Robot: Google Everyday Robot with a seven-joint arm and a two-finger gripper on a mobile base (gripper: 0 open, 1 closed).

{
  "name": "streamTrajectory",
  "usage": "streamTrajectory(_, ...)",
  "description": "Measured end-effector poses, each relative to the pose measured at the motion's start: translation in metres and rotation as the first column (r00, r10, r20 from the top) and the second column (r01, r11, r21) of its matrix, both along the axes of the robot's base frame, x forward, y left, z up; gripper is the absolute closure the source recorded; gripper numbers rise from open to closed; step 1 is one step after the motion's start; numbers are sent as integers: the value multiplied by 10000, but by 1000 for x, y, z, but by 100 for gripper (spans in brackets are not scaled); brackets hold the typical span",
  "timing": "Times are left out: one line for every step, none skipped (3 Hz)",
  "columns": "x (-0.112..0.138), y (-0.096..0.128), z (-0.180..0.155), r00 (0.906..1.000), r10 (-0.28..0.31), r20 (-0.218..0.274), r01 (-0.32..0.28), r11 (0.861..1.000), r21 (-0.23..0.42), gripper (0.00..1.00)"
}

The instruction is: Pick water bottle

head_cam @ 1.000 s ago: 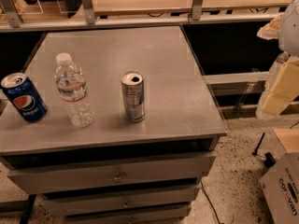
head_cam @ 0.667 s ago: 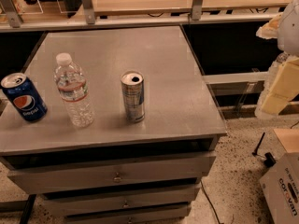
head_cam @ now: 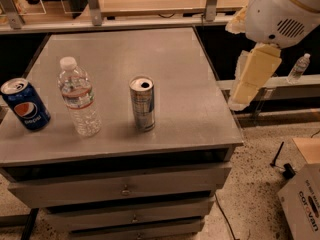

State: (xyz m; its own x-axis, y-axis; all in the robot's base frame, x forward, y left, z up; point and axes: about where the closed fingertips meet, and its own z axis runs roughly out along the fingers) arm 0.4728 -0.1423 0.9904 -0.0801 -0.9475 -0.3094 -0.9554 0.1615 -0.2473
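Water bottle: clear ribbed plastic bottle with white cap and red-banded white label (head_cam: 80,101), standing upright at the near left of the grey metal drawer cabinet's top (head_cam: 175,59).
Neighbours: a blue Pepsi can (head_cam: 25,105) stands to its left and an open silver-blue slim can (head_cam: 142,104) to its right, both apart from it.
Gripper: the pale cream gripper (head_cam: 245,89) hangs beyond the cabinet's right edge, well apart from the bottle; it is wide open.
Handling: we judge it light, thin-walled, yielding under a squeeze, smooth, and tall enough to tip if nudged high.
Hold: we would grasp across the labelled middle, where the ribs give purchase, clear of both cans.
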Motion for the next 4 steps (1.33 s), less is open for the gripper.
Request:
streamTrajectory(9, 44, 7, 9948, 1006, -144, -991, 9917, 821, 0)
streamTrajectory(10, 89, 12, 9819, 1888, -146, -1842, 9702, 1573, 0)
streamTrajectory(10, 131, 12, 9666, 2562, -7, -2498, 9433, 2188, 0)
streamTrajectory(12, 167, 7, 9569, 2905, 77, -2828, 9247, 2549, 0)
